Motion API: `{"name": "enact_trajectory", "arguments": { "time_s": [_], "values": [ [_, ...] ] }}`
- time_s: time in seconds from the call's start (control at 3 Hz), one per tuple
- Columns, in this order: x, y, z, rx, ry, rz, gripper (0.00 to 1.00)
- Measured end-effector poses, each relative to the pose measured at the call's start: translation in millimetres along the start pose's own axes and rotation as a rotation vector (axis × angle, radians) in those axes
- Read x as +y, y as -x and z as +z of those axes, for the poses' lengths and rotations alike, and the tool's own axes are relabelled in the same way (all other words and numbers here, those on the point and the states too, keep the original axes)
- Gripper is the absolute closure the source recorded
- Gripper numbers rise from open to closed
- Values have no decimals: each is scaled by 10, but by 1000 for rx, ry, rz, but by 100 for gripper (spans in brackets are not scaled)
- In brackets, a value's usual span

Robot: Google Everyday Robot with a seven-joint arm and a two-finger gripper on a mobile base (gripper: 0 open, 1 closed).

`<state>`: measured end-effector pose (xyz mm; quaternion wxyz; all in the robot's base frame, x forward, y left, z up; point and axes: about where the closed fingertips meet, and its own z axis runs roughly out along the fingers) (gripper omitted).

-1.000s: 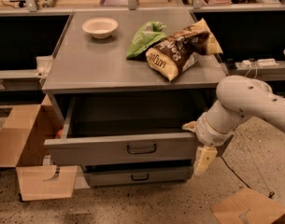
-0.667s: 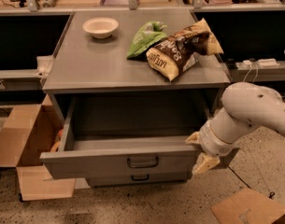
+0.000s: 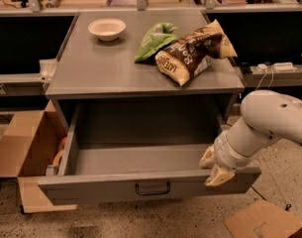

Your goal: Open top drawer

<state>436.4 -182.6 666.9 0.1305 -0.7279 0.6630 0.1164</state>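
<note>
The top drawer [image 3: 116, 188] of the grey cabinet stands pulled far out towards me. Its dark loop handle [image 3: 153, 188] is at the centre of the front panel. The inside of the drawer [image 3: 140, 158] is bare. My gripper [image 3: 215, 167] is at the right end of the drawer's front panel, on its top edge, with the white arm [image 3: 269, 120] reaching in from the right. The lower drawer is hidden beneath the open one.
On the cabinet top [image 3: 91, 68] lie a white bowl [image 3: 107, 28], a green chip bag [image 3: 155, 41] and a brown chip bag [image 3: 190, 53]. An open cardboard box [image 3: 22, 148] stands left of the cabinet. Another cardboard piece [image 3: 262, 222] lies at the bottom right.
The top drawer has slid further out towards me. My gripper has moved towards me with the drawer's right end.
</note>
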Motion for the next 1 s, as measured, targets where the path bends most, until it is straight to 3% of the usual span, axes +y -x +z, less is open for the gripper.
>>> {"name": "enact_trajectory", "arguments": {
  "time_s": [0.67,1.0],
  "values": [
    [0,0,0,0,0,0,11],
    [0,0,0,0,0,0,0]
  ]
}}
